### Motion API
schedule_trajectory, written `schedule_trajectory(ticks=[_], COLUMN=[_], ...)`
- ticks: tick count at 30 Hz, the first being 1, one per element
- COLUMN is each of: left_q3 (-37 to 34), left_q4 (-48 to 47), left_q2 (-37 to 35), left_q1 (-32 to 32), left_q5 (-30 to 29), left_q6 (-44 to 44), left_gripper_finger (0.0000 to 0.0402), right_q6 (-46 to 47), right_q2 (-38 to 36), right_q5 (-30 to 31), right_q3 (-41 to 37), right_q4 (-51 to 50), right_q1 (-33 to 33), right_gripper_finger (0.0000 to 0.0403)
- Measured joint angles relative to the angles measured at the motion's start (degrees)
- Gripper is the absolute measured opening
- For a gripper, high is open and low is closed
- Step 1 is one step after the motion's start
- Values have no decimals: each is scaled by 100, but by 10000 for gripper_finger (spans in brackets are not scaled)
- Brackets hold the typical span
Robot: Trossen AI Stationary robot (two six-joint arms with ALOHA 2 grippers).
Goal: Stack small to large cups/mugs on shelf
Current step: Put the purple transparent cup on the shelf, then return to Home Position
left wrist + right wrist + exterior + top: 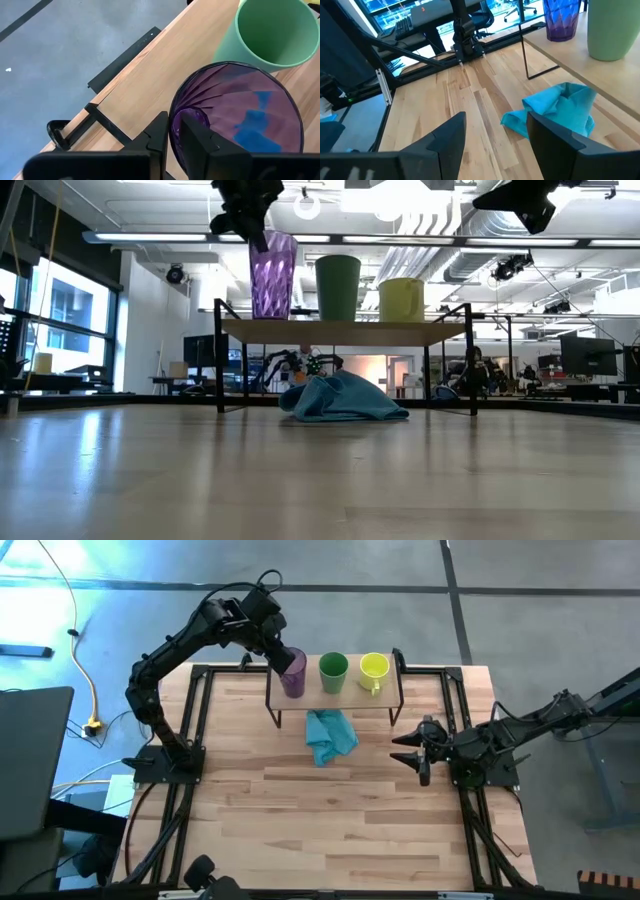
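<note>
Three cups stand in a row on the shelf (350, 692): the translucent purple tumbler (292, 676) at its left end, the green cup (333, 671) in the middle, the yellow-green mug (374, 669) at the right, handle toward the near side. In the low view the tumbler (272, 275), green cup (338, 287) and mug (402, 299) rest by their bases on the board (340, 331). My left gripper (280, 655) is shut on the tumbler's rim. My right gripper (412, 754) hangs open over the table, right of the shelf. My left gripper (175, 126) has the purple tumbler's rim (172, 116) on the far-left side of its mouth. One finger (199, 137) is inside the tumbler and the other finger (156, 135) outside the wall. It comes from above, slanting from the far left. The tumbler stands upright with its base on the shelf.
A crumpled light blue cloth (330, 735) lies on the table just in front of the shelf, partly under it in the low view (340, 400). The black arm frames (195, 720) run along both table sides. The near half of the tabletop (330, 830) is bare wood.
</note>
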Motion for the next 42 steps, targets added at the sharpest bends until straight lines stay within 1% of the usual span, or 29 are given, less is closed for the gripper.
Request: schedule_trajectory(ticks=[13,39,42], left_q3=[0,0,0], left_q4=[75,326,326], left_q2=[-2,-7,-7], left_q1=[4,68,68], left_q5=[-199,-152,-45], left_q6=[47,95,105], left_gripper_finger=[42,42,42], right_q6=[89,79,79], right_q2=[-4,-4,-4], right_q5=[-103,-136,-136], right_q3=[0,0,0], right_q4=[-2,-11,-26], right_q1=[0,0,0], right_gripper_finger=[199,199,199])
